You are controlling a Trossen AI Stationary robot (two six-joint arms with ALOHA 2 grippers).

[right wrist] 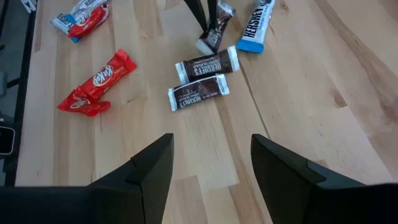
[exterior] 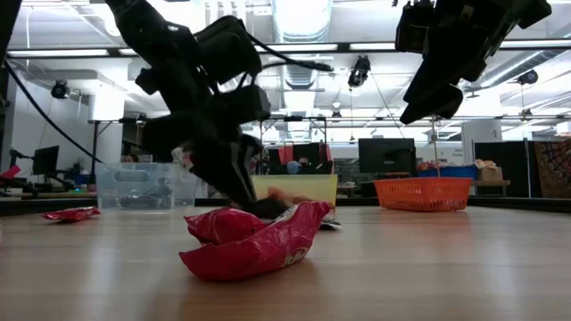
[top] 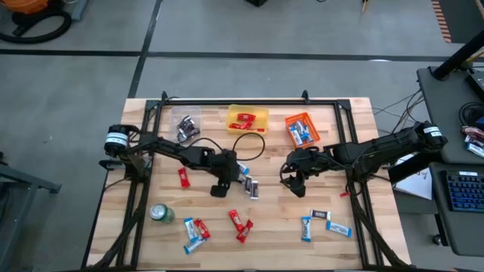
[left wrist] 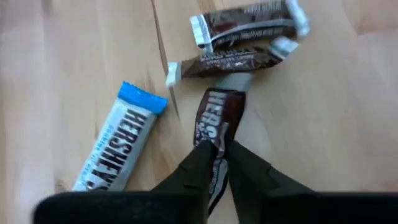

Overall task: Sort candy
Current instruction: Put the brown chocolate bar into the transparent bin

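My left gripper (left wrist: 216,149) is near the table's middle (top: 233,178), shut on a dark brown candy bar (left wrist: 219,115). Just beyond it two more brown bars (left wrist: 245,25) lie flat on the wood, and a blue-and-white bar (left wrist: 118,146) lies beside them. My right gripper (right wrist: 211,168) hangs open above the table right of centre (top: 291,183), with nothing between its fingers. Red bars (top: 240,224), blue bars (top: 327,224) and one more red bar (top: 183,177) lie scattered on the near half of the table. My left gripper pinches the brown bar's near end (left wrist: 214,142) between its two fingers. The fingers slant down from the table's left and lie along the bar. The bar slopes away below the fingers (right wrist: 214,34); whether its silver far end (right wrist: 205,45) is clear of the wood I cannot tell.
Along the far edge stand a clear bin (top: 185,125), a yellow bin (top: 248,119) holding red candy and an orange basket (top: 301,128) holding blue candy. A round green can (top: 161,214) stands at the near left. A black frame (top: 227,100) rims the table.
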